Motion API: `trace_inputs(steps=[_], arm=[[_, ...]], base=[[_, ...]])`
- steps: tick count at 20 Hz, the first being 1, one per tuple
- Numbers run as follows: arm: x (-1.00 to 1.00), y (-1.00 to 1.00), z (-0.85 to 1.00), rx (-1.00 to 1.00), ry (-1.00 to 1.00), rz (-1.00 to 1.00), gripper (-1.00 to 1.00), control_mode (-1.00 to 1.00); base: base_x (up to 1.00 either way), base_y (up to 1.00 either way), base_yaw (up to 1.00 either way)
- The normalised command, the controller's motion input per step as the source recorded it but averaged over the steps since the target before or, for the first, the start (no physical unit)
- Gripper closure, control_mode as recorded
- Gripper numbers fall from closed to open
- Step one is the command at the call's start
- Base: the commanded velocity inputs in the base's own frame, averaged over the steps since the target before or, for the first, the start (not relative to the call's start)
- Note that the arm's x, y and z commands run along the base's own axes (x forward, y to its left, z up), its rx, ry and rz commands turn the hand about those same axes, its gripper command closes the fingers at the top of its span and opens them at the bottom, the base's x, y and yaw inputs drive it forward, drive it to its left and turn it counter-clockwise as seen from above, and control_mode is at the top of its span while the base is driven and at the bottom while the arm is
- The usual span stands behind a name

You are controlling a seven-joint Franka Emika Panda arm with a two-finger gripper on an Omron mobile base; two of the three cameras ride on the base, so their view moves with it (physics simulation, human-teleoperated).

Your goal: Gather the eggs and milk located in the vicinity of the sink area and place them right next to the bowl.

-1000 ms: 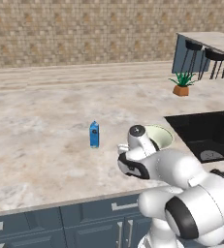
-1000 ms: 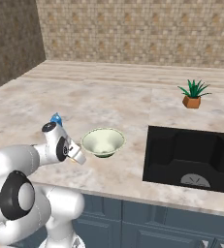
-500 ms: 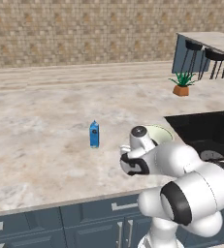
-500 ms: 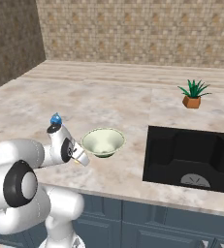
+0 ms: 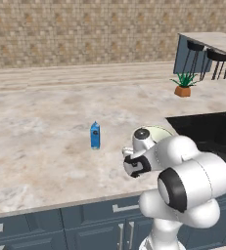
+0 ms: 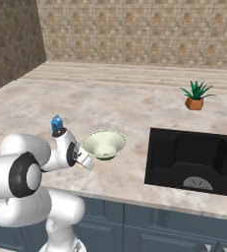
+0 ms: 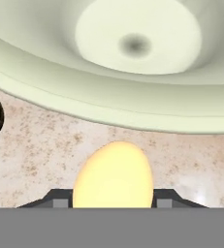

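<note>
You are looking at a kitchen, a rendered one. A long marble-pattern counter [image 6: 110, 103] runs over blue-grey cabinet fronts [image 5: 46, 224] with handles. A large black sink [image 6: 193, 157] is set into the counter. The wall [image 6: 134, 29] behind it has small stone tiles. A small potted plant [image 6: 195, 96] stands on the counter, and you see bar stools [image 5: 207, 58] at a raised top behind it.

We note the egg [image 7: 114, 174] smooth, matt yellow; bowl [image 7: 133, 58] smooth, ceramic-looking, faint sheen; counter [image 5: 36, 141] speckled polished stone; sink [image 6: 193, 155] matt black
</note>
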Motion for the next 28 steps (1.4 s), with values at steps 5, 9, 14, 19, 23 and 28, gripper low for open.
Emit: trace_inputs(steps=[5, 9, 14, 19, 23, 28], arm=[[0.0, 0.0, -0.11, 0.0, -0.06, 0.0, 1.0, -1.0], [0.0, 0.0, -0.04, 0.0, -0.05, 0.0, 1.0, -1.0], [0.0, 0.0, -0.02, 0.0, -0.02, 0.0, 1.0, -1.0], [0.0, 0.0, -0.02, 0.0, 0.0, 0.0, -1.0, -1.0], [0.0, 0.0, 0.0, 0.0, 0.0, 0.0, -1.0, -1.0], [-0.01, 0.0, 0.02, 0.0, -0.01, 0.0, -1.0, -1.0]], base=[[0.0, 0.0, 0.0], [0.0, 0.0, 0.0], [0.0, 0.0, 0.0], [0.0, 0.0, 0.0], [0.0, 0.0, 0.0], [0.0, 0.0, 0.0]])
